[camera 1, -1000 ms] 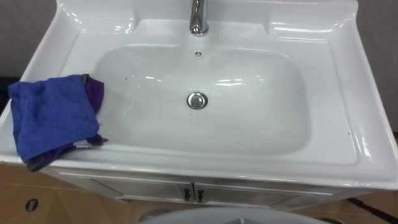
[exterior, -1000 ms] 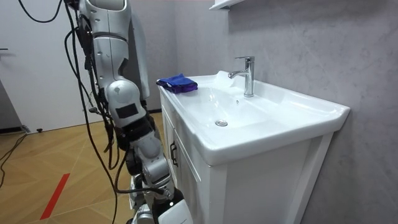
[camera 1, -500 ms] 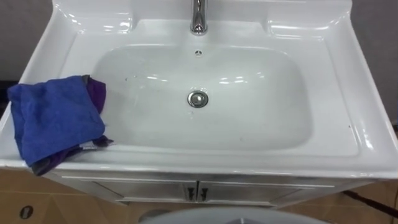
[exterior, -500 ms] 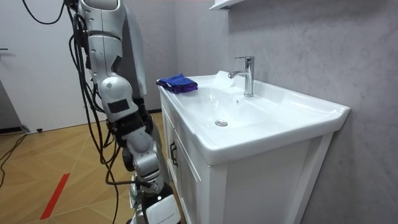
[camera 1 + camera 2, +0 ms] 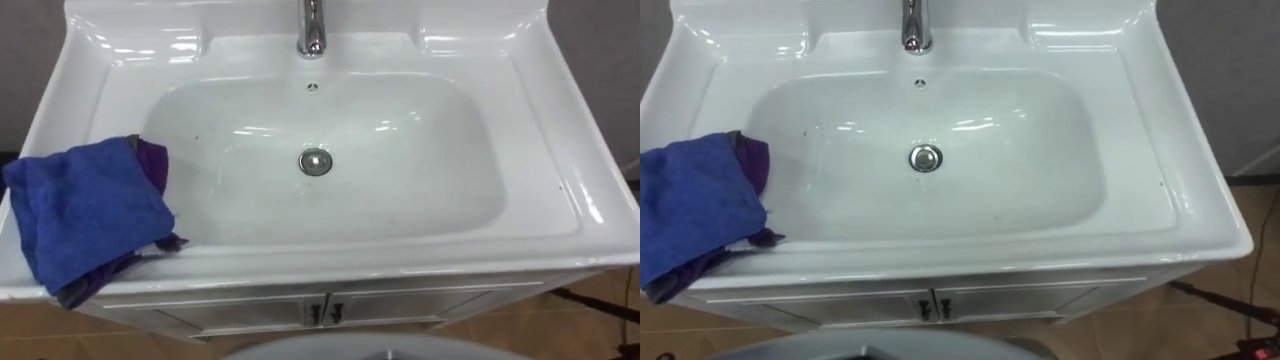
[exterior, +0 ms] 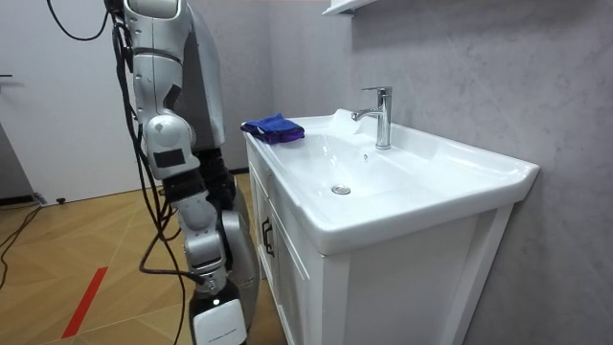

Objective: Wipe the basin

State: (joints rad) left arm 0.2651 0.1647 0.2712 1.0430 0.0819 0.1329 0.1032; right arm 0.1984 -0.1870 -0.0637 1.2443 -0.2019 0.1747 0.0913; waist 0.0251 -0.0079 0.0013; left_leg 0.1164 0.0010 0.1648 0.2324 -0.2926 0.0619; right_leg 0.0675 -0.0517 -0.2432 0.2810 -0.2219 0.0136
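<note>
One blue cloth (image 5: 85, 215) sits bunched on the basin's (image 5: 540, 120) left rim, with a corner hanging over the bowl edge and nothing holding it. Compared with a second ago the robot has straightened up beside the cabinet (image 6: 287, 278), and its head view has shifted a bit. I can't tell what either hand is doing. A few dark specks dot the bowl near the drain (image 5: 315, 161), so wiping looks needed.

A basin (image 5: 560, 150) sits on a cabinet (image 5: 320, 310). A cloth (image 5: 85, 215) lies on its front left rim. The tap (image 5: 312, 25) stands at the back, behind the central drain (image 5: 315, 162).
</note>
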